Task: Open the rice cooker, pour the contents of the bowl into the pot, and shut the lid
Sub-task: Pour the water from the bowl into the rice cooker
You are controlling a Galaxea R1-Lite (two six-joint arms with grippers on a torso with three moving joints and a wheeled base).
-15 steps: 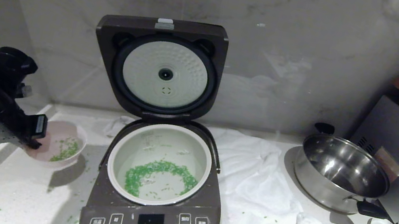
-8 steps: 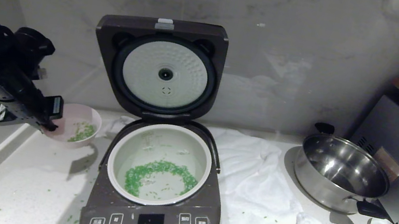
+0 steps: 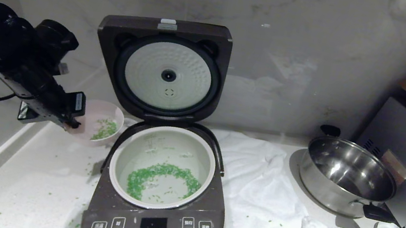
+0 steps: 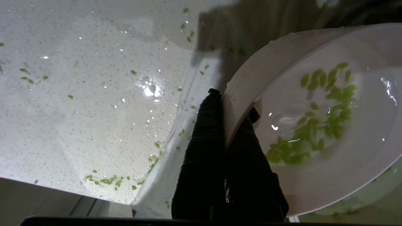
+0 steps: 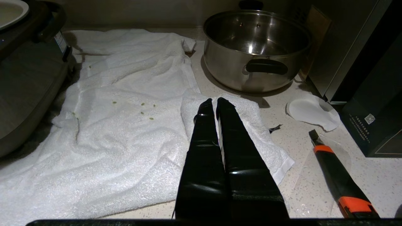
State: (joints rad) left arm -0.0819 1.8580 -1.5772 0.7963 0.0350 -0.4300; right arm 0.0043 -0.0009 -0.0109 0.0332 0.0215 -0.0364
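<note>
Rice cooker [image 3: 154, 222]: dark brown-grey body, white-marked buttons, black display. Lid [image 3: 160, 65] underside: white dimpled disc ringed in black. Pot [image 3: 162, 167]: white to pale green, with a ring of bright green contents [image 3: 158, 179]. Bowl [image 3: 98, 125]: pale pink outside, white inside, green bits. Tabletop [image 3: 28, 179]: white, finely speckled, flecked green. Towel [image 5: 125, 125]: white. Steel pan [image 3: 346, 175]: shiny silver, black handles. Knife [image 5: 340, 183]: black and orange. Both end effectors black.

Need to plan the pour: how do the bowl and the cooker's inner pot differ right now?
The bowl is small, shallow and pink outside; the pot is much larger, deeper and pale white-green. The bowl is held by its rim in the left claw; the pot sits in the open cooker. Both hold green bits.
</note>
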